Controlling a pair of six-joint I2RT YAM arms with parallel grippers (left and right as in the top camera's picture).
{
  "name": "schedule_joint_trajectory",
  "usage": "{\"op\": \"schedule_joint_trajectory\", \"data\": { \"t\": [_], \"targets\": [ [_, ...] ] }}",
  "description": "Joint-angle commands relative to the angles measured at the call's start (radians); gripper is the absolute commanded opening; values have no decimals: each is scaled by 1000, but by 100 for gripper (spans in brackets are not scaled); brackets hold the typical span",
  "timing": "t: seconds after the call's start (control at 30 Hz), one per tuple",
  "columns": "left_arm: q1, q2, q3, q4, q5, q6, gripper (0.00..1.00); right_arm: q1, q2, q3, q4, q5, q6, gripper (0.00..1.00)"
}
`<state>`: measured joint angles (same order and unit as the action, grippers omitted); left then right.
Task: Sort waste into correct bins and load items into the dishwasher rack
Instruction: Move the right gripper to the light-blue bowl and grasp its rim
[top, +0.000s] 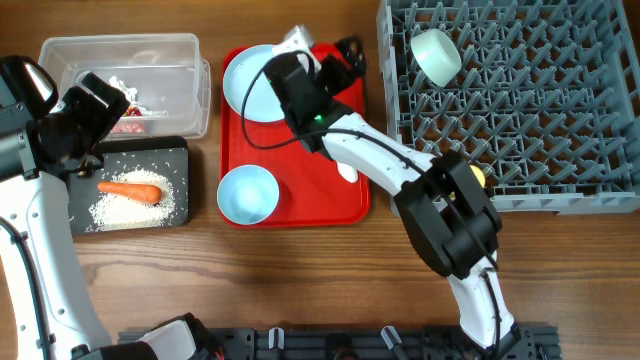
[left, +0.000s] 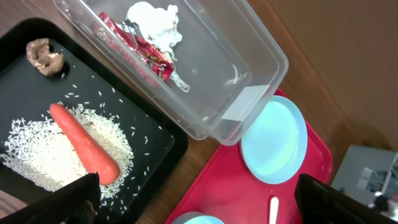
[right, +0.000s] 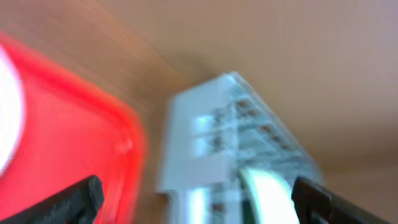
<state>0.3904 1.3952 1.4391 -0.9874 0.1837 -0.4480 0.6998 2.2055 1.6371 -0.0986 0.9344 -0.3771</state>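
Your left arm (top: 30, 220) stands at the surface's left edge, left gripper (left: 196, 190) spread wide. Your right arm (top: 400, 170) stretches forward and leftward, elbow bent, right gripper (right: 198, 196) equally wide.

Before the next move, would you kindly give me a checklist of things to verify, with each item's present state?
1. Right fingers open and empty: ok.
2. Left fingers open and empty: ok.
3. Plate on the red tray, nothing on it: ok.
4. Spoon free to pick up: cannot tell, it is mostly hidden under the right arm.
5. Dishwasher rack has free pegs beside its one bowl: ok.
6. Carrot and rice in the black tray; wrapper and tissue in the clear tub: ok.
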Motion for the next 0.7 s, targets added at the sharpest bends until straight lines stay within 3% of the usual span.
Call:
{"op": "schedule_joint_trajectory", "data": {
  "t": [0.0, 0.17, 0.37, 0.57, 0.67],
  "targets": [
    [6, 6, 1, 2, -3, -5, 100, 8, -184, 19, -200, -466, 436, 100],
    [6, 6, 1, 2, -3, -5, 100, -1, -280, 19, -397, -1042, 679, 96],
    [6, 6, 1, 2, -3, -5, 100, 3, -271, -78, -433, -1096, 1016, 90],
    [6, 6, 1, 2, -3, -5, 100, 16, -265, -189, -430, -1169, 1093, 87],
    [6, 6, 1, 2, -3, -5, 100, 24, -264, -247, -411, -1197, 1169, 79]
  ]
}}
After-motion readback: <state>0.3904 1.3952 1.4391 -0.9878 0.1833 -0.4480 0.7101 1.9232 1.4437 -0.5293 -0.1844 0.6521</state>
